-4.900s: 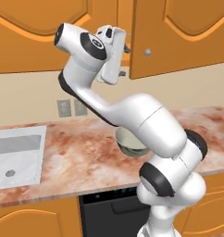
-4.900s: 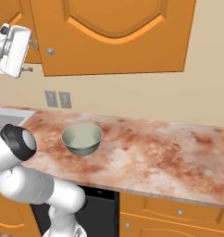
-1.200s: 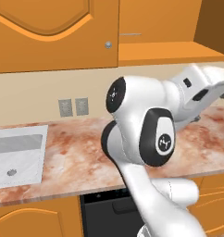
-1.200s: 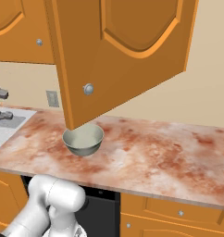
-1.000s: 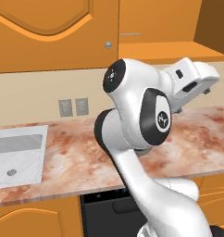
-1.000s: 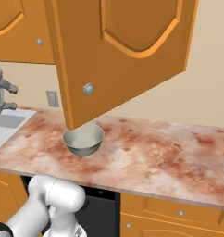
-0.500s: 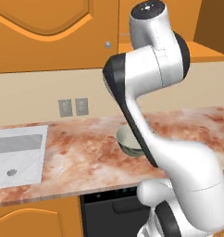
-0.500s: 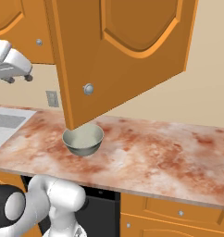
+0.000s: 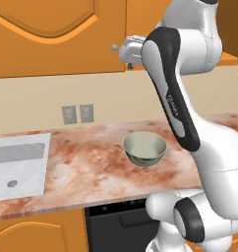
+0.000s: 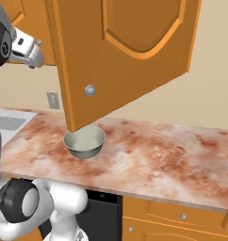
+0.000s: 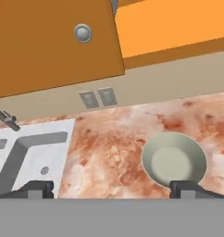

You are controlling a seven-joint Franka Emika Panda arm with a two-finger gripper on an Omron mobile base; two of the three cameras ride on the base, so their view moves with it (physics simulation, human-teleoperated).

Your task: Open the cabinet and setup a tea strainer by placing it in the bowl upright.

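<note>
Table [image 9: 86, 157]: bowl [image 9: 145, 148] upright, mouth up.
Cabinet [image 10: 120, 56]: right door swung open, top cut off.
Jaws [image 11: 111, 187]: wide apart, empty.

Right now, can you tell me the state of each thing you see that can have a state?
cabinet right door: swung wide open over the counter.
cabinet left door: closed.
bowl: upright on the counter, empty.
gripper: open, holding nothing, raised near the cabinet.
sink: basin empty, no water seen.
</note>
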